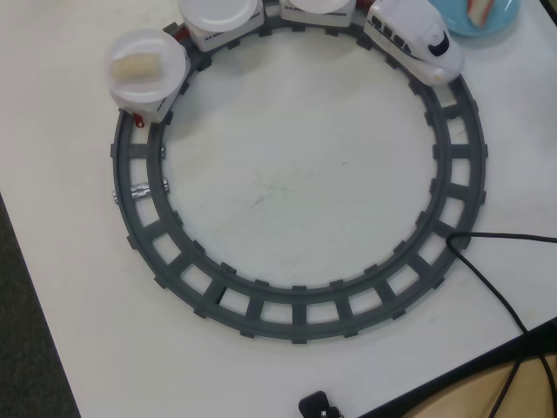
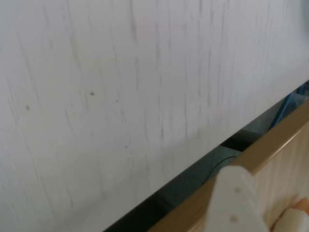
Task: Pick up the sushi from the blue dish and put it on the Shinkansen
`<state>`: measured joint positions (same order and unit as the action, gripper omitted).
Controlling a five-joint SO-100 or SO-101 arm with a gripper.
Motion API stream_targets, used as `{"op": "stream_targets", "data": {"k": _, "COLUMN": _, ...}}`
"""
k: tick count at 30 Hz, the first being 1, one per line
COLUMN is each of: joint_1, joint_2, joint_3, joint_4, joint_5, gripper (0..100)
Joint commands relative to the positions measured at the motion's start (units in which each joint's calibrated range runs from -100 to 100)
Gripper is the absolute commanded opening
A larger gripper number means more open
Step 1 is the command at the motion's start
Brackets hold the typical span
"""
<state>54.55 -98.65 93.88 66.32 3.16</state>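
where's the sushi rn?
Overhead view, top right corner: the sushi lies on the blue dish, cut by the frame edge, just right of the Shinkansen nose.

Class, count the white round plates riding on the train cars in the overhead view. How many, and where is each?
3: one plate at upper left holding a beige piece, one at top edge, one cut off beside the Shinkansen. More may be out of frame.

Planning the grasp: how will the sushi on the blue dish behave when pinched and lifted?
The sushi looks like a small moulded toy, so probably stiff and light. Its blocky shape suggests it won't roll, though smooth plastic might slip. Only part shows at the overhead view's edge on the blue dish, so this is tentative.
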Motion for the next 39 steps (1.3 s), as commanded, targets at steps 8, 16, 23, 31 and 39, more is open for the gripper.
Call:
{"op": "stream_targets", "data": {"k": 8, "joint_1": 0.12, "joint_2": -0.35, "joint_3": -0.61, "joint_4": -0.21, "joint_5": 0.09, "gripper": 19}}
{"op": "stream_targets", "data": {"k": 16, "joint_1": 0.03, "joint_2": 7.84, "joint_3": -4.11, "joint_4": -2.52, "joint_5": 0.35, "gripper": 19}}
{"op": "stream_targets", "data": {"k": 23, "joint_1": 0.03, "joint_2": 31.97, "joint_3": -29.33, "joint_4": -5.43, "joint_5": 4.34, "gripper": 19}}
{"op": "stream_targets", "data": {"k": 31, "joint_1": -3.23, "joint_2": 68.30, "joint_3": -64.79, "joint_4": -5.51, "joint_5": 4.81, "gripper": 19}}
{"op": "stream_targets", "data": {"k": 39, "joint_1": -10.71, "joint_2": 97.19, "joint_3": -94.24, "joint_4": -0.81, "joint_5": 10.94, "gripper": 19}}
